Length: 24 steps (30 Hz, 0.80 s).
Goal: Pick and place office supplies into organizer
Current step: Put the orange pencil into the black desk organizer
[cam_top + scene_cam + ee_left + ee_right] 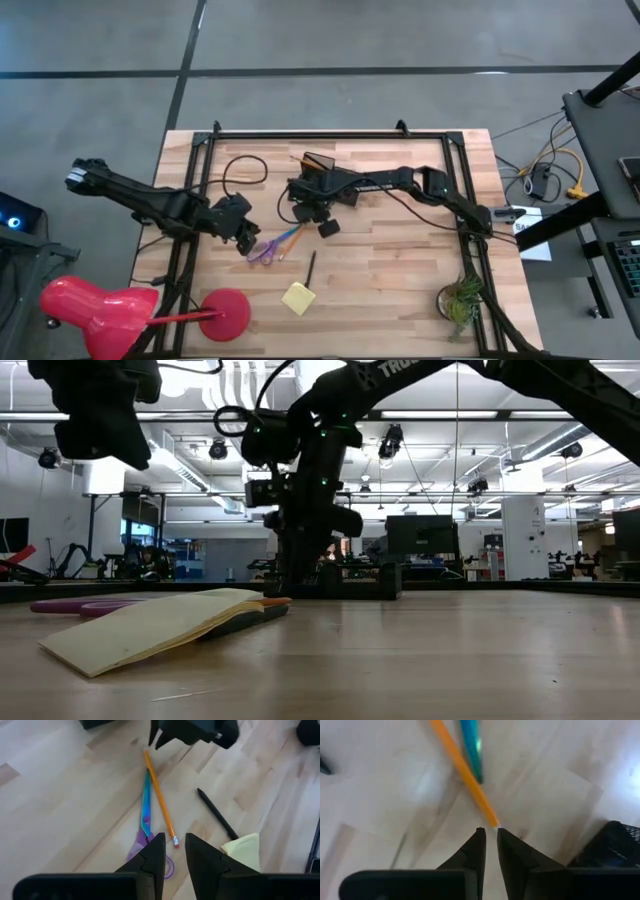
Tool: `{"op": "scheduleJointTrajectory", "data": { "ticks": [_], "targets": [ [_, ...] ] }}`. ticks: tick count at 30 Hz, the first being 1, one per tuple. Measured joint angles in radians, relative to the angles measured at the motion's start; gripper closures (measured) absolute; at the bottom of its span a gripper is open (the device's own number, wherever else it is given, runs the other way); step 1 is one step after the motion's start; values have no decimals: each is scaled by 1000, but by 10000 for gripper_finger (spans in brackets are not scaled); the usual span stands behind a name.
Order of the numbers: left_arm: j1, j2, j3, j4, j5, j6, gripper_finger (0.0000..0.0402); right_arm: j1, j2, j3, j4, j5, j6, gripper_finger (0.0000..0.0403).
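Note:
The purple-handled scissors (pixel 265 250) (pixel 146 815) lie flat on the wooden table with an orange pencil (pixel 290 237) (pixel 160 795) beside the blades. A black pen (pixel 312 268) (pixel 215 812) and the yellow sticky-note pad (pixel 298 297) (pixel 242 850) lie nearer the front edge. The black mesh organizer (pixel 318 172) (pixel 620 845) stands toward the far side. My left gripper (pixel 247 243) (pixel 175 845) hovers above the scissors' handles, open by a narrow gap. My right gripper (pixel 305 212) (pixel 490 832) is low at the pencil's far end (pixel 492 821), its fingers a narrow gap apart. My right gripper points down at the table with its fingertips close to the pencil's far end (pixel 492 821). I cannot tell whether they touch it. The pencil lies flat on the table.
A red lamp-like object (pixel 100 305) with a round base (pixel 228 312) sits at the near left corner. A green plant (pixel 460 300) stands near the right front. A black cable loop (pixel 245 168) lies at the far left. Bare wood lies between the pad and the plant.

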Motion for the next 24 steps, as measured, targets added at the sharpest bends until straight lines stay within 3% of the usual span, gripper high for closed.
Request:
{"op": "scheduleJointTrajectory", "data": {
  "ticks": [10, 24],
  "targets": [
    [-1, -62, -1, -103, -29, 0, 343, -8, -1, -35, 68, 2, -30, 347],
    [-1, -150, -1, -93, -123, 34, 343, -36, -2, -46, 95, -47, -28, 358]
  ]
}}
